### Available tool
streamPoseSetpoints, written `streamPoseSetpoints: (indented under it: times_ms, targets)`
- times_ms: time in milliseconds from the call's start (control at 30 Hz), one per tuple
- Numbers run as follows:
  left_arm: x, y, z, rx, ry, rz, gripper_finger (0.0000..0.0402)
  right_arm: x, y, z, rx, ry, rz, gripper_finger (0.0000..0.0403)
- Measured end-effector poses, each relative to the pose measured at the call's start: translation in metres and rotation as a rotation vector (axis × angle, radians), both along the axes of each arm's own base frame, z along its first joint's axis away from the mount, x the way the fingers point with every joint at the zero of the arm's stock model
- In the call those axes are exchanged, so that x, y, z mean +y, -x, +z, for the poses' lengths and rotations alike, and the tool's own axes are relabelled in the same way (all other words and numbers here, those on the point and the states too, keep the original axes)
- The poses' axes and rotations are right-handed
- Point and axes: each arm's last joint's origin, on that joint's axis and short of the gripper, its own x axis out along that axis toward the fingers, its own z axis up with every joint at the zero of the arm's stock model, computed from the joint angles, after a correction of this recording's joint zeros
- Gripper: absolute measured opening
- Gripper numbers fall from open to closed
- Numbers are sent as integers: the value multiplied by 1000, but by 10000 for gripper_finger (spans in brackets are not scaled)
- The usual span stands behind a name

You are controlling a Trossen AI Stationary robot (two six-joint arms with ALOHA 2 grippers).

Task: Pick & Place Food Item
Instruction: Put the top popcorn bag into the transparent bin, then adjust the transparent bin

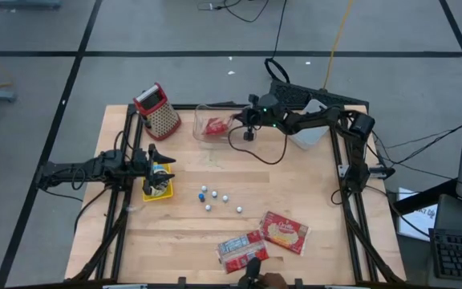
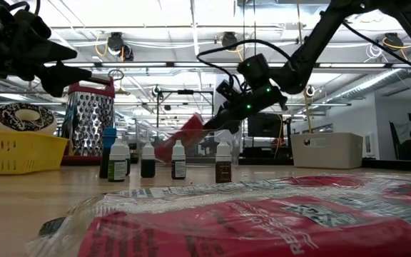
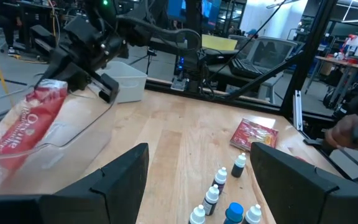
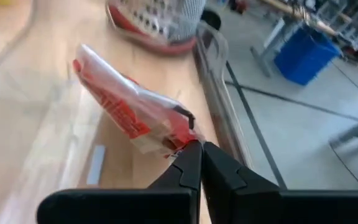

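Your right claw point(image 1: 233, 123) is pinching the corner of one red snack packet point(image 1: 215, 126), its fingers pressed together on the wrapper, and it is holding that packet inside the clear plastic container point(image 1: 203, 112) at the far side of the tabletop point(image 1: 295, 185). Your left claw point(image 1: 169, 156) is hovering with fingers spread and holding nothing, just over the one yellow basket point(image 1: 152, 193), which is carrying a chocolate doughnut point(image 2: 18, 116). Two more red packets are lying flat at the near edge: one crackers packet point(image 1: 284, 232) and one longer packet point(image 1: 240, 248) beside it. Six small dropper bottles point(image 1: 214, 197) are standing loosely grouped mid-table. One red-handled box grater point(image 1: 157, 110) is standing beside the container, and one white bin point(image 1: 310, 132) is sitting under your right arm.
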Motion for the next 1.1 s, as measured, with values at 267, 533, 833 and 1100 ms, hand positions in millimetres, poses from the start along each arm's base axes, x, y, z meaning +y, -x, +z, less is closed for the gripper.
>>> streamPoseSetpoints:
  times_ms: [267,533,833,1100]
  targets:
    - [0,0,0,0,0,0,280,3,5,23,9,57,-225,20]
    - [0,0,0,0,0,0,280,10,15,51,-56,-48,-267,101]
    - [0,0,0,0,0,0,280,26,25,57,59,-155,-271,177]
    - [0,0,0,0,0,0,280,41,26,46,180,-254,-271,198]
